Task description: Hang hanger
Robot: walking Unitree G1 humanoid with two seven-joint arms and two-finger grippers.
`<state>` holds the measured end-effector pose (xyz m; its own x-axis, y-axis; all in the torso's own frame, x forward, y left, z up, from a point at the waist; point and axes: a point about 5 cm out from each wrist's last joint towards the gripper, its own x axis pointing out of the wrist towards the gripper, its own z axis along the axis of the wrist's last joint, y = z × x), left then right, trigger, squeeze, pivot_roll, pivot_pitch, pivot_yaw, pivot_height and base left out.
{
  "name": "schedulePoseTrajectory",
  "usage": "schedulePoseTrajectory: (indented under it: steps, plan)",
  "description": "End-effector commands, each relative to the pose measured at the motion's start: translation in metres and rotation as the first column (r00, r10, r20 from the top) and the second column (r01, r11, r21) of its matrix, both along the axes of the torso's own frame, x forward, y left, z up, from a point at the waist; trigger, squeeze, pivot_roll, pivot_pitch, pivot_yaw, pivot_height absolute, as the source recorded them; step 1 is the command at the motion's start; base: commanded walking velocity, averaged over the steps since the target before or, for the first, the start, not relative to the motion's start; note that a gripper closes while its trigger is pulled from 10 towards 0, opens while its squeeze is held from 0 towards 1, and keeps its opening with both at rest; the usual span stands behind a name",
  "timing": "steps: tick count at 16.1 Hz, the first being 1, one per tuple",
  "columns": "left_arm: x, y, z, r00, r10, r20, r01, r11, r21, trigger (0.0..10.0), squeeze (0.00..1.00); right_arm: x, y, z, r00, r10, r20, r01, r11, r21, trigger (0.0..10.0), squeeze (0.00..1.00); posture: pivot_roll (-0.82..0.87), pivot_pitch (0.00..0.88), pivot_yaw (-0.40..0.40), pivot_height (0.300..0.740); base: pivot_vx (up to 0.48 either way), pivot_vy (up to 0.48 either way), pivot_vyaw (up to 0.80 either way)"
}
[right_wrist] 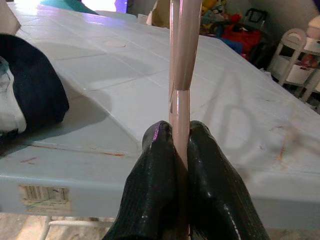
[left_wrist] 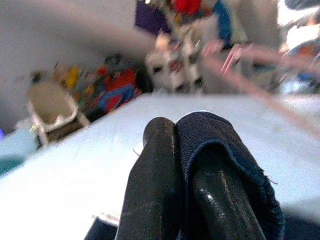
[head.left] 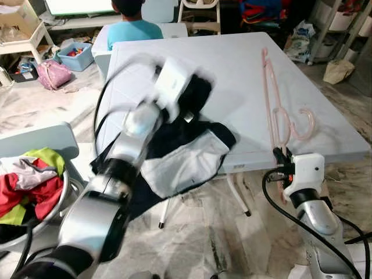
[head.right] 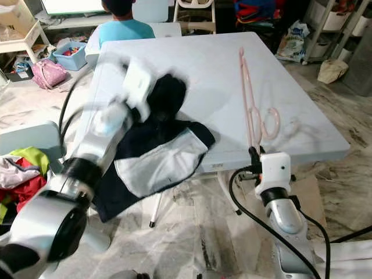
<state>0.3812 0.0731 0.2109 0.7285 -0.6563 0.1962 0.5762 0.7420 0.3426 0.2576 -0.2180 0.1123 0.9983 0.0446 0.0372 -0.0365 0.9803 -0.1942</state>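
A pink plastic hanger (head.left: 278, 110) is held up above the right side of the pale table (head.left: 232, 70), its hook near the front edge. My right gripper (head.left: 281, 156) sits at that front edge, shut on the hanger's near end (right_wrist: 179, 107), the pink bar pinched between its fingers (right_wrist: 155, 175). A navy and white garment (head.left: 186, 157) drapes over the table's front left edge. My left gripper (left_wrist: 195, 165) is above it, blurred, shut on a fold of the navy cloth (left_wrist: 225, 150).
A person in a teal shirt (head.left: 132, 26) sits at the table's far side. A basket of clothes (head.left: 29, 180) stands at the left by a grey chair. Bags, bins and shelves crowd the far wall.
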Motion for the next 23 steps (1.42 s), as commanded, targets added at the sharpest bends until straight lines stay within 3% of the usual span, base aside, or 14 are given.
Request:
schedulePoseTrajectory:
  steps: [1, 3, 4, 5, 6, 8, 9, 11, 12, 14, 17, 19, 21, 23]
  plan:
    - [-0.001, 0.011, -0.001, 0.999, 0.04, 0.032, -0.041, 0.999, 0.033, 10.0, 0.0, 0.001, 0.001, 0.01, 0.999, 0.023, 0.03, -0.023, 1.0, -0.008, 0.0, 0.0, -0.09, 0.084, 0.021, 0.74, 0.0, 0.0, 0.0]
    - [0.001, 0.033, -0.014, 0.986, 0.164, 0.016, -0.165, 0.983, 0.076, 10.0, 0.0, 0.003, 0.002, 0.01, 0.999, 0.031, 0.026, -0.031, 0.999, -0.007, 0.0, 0.0, -0.08, 0.083, 0.017, 0.74, 0.0, 0.0, 0.0]
    - [0.004, 0.056, -0.025, 0.962, 0.271, -0.03, -0.268, 0.96, 0.082, 10.0, 0.0, 0.004, 0.003, 0.01, 0.999, 0.04, 0.025, -0.04, 0.999, -0.006, 0.0, 0.0, -0.08, 0.081, 0.016, 0.74, 0.0, 0.0, 0.0]
    - [0.005, 0.07, -0.03, 0.939, 0.338, -0.058, -0.333, 0.94, 0.076, 10.0, 1.0, 0.005, 0.003, 0.01, 0.999, 0.043, 0.023, -0.043, 0.999, -0.005, 0.0, 0.0, -0.08, 0.081, 0.015, 0.74, 0.0, 0.0, 0.0]
    - [0.006, 0.085, -0.04, 0.906, 0.407, -0.117, -0.398, 0.913, 0.092, 10.0, 1.0, 0.005, 0.004, 0.01, 0.999, 0.047, 0.019, -0.047, 0.999, -0.002, 0.0, 0.0, -0.08, 0.081, 0.012, 0.74, 0.0, 0.0, 0.0]
    - [-0.001, 0.113, -0.082, 0.824, 0.521, -0.221, -0.407, 0.817, 0.409, 10.0, 1.0, 0.002, 0.007, 0.007, 0.997, 0.081, 0.002, -0.081, 0.997, -0.007, 0.0, 0.0, -0.08, 0.08, 0.012, 0.74, 0.0, 0.0, 0.0]
    - [-0.004, 0.119, -0.09, 0.813, 0.519, -0.265, -0.387, 0.821, 0.421, 10.0, 1.0, 0.001, 0.007, 0.007, 0.996, 0.094, -0.005, -0.094, 0.995, -0.01, 0.0, 0.0, -0.08, 0.08, 0.011, 0.74, 0.0, 0.0, 0.0]
    - [-0.009, 0.133, -0.096, 0.803, 0.533, -0.267, -0.356, 0.788, 0.503, 10.0, 1.0, 0.001, 0.002, 0.006, 0.996, 0.087, -0.012, -0.087, 0.996, -0.014, 0.0, 0.0, -0.08, 0.078, 0.012, 0.74, 0.0, 0.0, 0.0]
    - [-0.008, 0.14, -0.09, 0.812, 0.552, -0.192, -0.38, 0.749, 0.543, 10.0, 1.0, 0.003, 0.002, 0.007, 0.996, 0.086, -0.01, -0.086, 0.996, -0.01, 0.0, 0.0, -0.08, 0.077, 0.012, 0.74, 0.0, 0.0, 0.0]
    - [-0.004, 0.142, -0.077, 0.814, 0.577, -0.067, -0.459, 0.709, 0.536, 10.0, 1.0, 0.005, 0.005, 0.007, 0.996, 0.092, -0.005, -0.093, 0.996, -0.005, 0.0, 0.0, -0.07, 0.077, 0.013, 0.74, 0.0, 0.0, 0.0]
    - [-0.007, 0.139, -0.077, 0.837, 0.541, -0.08, -0.429, 0.74, 0.518, 10.0, 1.0, 0.004, 0.01, 0.004, 0.994, 0.104, -0.012, -0.104, 0.995, 0.007, 0.0, 0.0, -0.06, 0.077, 0.011, 0.74, 0.0, 0.0, 0.0]
    - [-0.011, 0.138, -0.086, 0.843, 0.533, -0.069, -0.413, 0.725, 0.551, 10.0, 1.0, 0.005, 0.011, 0.005, 0.994, 0.107, -0.01, -0.107, 0.994, 0.007, 0.0, 0.0, -0.06, 0.076, 0.013, 0.74, 0.0, 0.0, 0.0]
    - [-0.013, 0.137, -0.089, 0.843, 0.524, -0.123, -0.397, 0.759, 0.516, 10.0, 1.0, 0.006, 0.008, 0.006, 0.995, 0.101, -0.008, -0.101, 0.995, 0.007, 0.0, 0.0, -0.06, 0.076, 0.013, 0.74, 0.0, 0.0, 0.0]
    - [-0.011, 0.134, -0.089, 0.806, 0.549, -0.222, -0.428, 0.798, 0.423, 10.0, 1.0, 0.005, 0.007, 0.006, 0.995, 0.099, -0.008, -0.099, 0.995, 0.003, 0.0, 0.0, -0.06, 0.077, 0.013, 0.74, 0.0, 0.0, 0.0]
